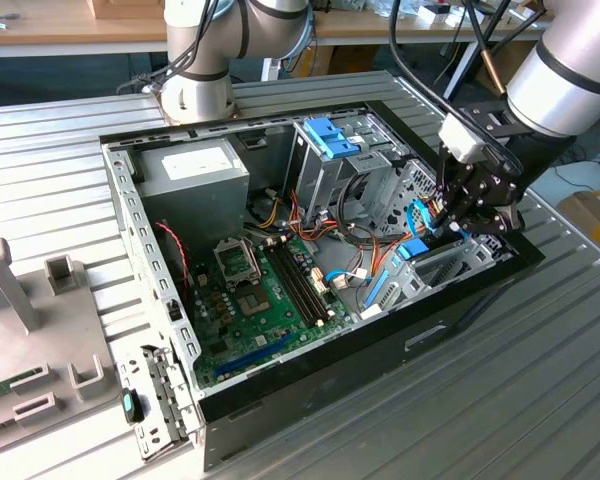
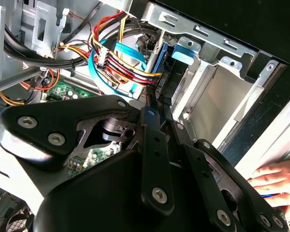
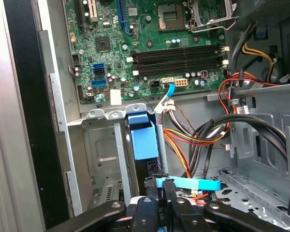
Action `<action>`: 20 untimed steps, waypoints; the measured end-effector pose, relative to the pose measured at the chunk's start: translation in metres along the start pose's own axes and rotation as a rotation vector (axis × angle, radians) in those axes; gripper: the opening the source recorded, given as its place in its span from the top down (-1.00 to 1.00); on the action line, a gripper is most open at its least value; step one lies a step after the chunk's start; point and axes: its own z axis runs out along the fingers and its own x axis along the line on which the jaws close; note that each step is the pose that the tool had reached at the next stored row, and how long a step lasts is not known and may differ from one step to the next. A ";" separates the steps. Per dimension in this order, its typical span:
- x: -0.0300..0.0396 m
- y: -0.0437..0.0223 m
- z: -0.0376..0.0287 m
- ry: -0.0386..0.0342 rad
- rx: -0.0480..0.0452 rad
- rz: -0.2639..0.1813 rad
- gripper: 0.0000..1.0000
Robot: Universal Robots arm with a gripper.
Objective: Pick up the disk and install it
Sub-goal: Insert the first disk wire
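at right of the exterior view the gripper reaches into the open computer case, fingers nearly closed on the disk, which stands on edge in the drive bay; cables crowd beside, the case wall close

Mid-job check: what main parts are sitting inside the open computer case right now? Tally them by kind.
power supply: 1
motherboard: 1
drive cage: 2
disk: 1
Total: 5
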 end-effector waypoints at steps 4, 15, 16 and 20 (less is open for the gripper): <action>0.0002 0.0000 0.0018 -0.0003 0.0005 0.006 0.65; -0.0014 0.0008 -0.0024 0.0267 -0.0155 0.011 0.65; -0.0016 0.0007 -0.0024 0.0278 -0.0205 0.011 0.65; -0.0017 0.0006 -0.0024 0.0282 -0.0228 0.012 0.65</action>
